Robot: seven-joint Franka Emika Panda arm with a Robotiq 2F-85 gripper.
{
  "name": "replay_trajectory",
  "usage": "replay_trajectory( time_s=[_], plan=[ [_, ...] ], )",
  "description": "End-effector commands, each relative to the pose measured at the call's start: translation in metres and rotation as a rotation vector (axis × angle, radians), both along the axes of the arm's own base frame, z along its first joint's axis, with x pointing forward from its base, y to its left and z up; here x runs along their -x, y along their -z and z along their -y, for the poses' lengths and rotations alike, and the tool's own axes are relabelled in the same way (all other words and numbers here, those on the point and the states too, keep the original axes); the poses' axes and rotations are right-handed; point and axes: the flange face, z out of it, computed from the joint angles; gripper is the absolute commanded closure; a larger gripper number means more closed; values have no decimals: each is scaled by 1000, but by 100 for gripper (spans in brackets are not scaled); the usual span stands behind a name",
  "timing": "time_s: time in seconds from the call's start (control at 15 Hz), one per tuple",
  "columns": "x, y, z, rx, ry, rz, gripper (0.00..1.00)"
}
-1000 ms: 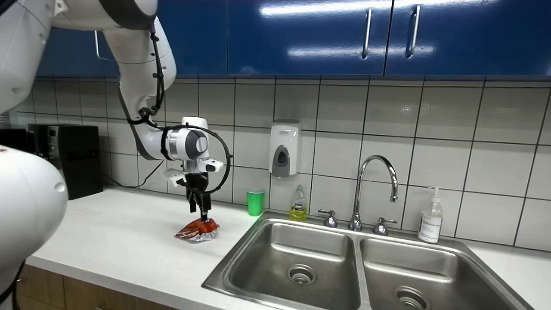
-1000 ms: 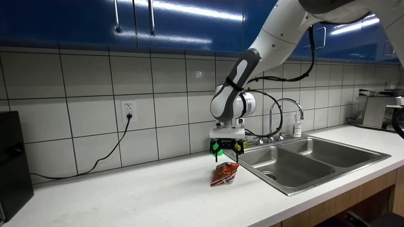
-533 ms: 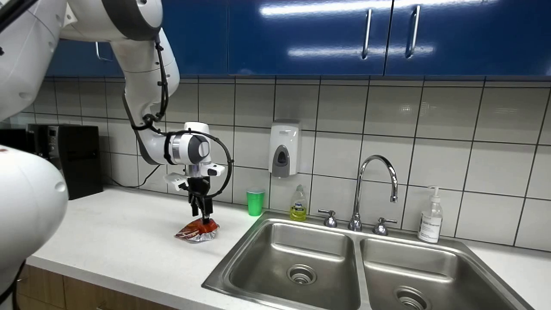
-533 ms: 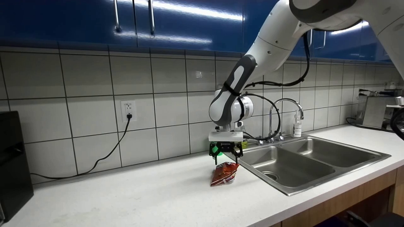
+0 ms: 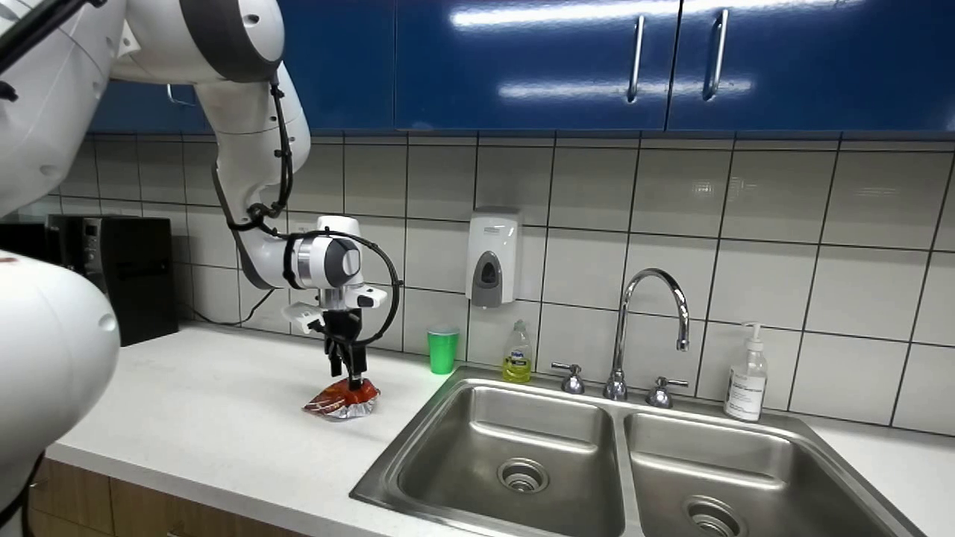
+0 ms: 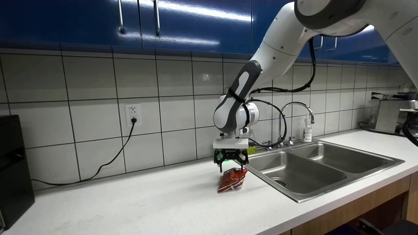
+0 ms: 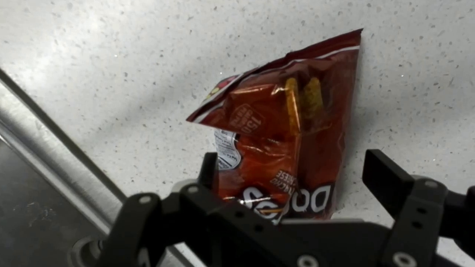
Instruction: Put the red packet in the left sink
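Note:
The red packet (image 5: 342,400) is a crinkled red-orange snack bag lying on the white counter, left of the sink. It also shows in an exterior view (image 6: 232,182) and fills the middle of the wrist view (image 7: 274,148). My gripper (image 5: 346,379) points down just over the packet with its fingers apart. In the wrist view my gripper (image 7: 293,170) has one finger at the packet's left edge and the other to its right, with a gap. Whether a fingertip touches the packet I cannot tell. The left sink (image 5: 455,477) holds nothing visible; it also shows in an exterior view (image 6: 303,178).
A green cup (image 5: 442,350) stands by the wall behind the gripper. A dish soap bottle (image 5: 518,354), a faucet (image 5: 621,335) and a pump bottle (image 5: 746,384) stand along the sink's back. The right basin (image 5: 716,447) adjoins. The sink rim (image 7: 55,148) lies close to the packet.
My gripper has moved down closer to the packet and, lately, slightly left in both exterior views. Its fingers stay apart. The packet has not moved.

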Motion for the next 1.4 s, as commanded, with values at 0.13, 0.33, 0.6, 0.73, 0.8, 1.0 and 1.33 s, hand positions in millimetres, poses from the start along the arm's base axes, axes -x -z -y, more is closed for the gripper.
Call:
replay_trajectory(
  time_s=[0.13,0.33,0.6,0.73,0.8,1.0,1.33],
  plan=[
    [-7,1,-3,24,14,-3,17],
    [-8,4,-3,26,13,-6,43],
    [-9,6,-3,29,13,-10,74],
    [-9,7,-2,29,15,-11,89],
    [-9,7,-2,30,15,-12,98],
    [-10,6,-2,30,16,-9,100],
    [-11,4,-3,30,17,-4,100]
  ],
)
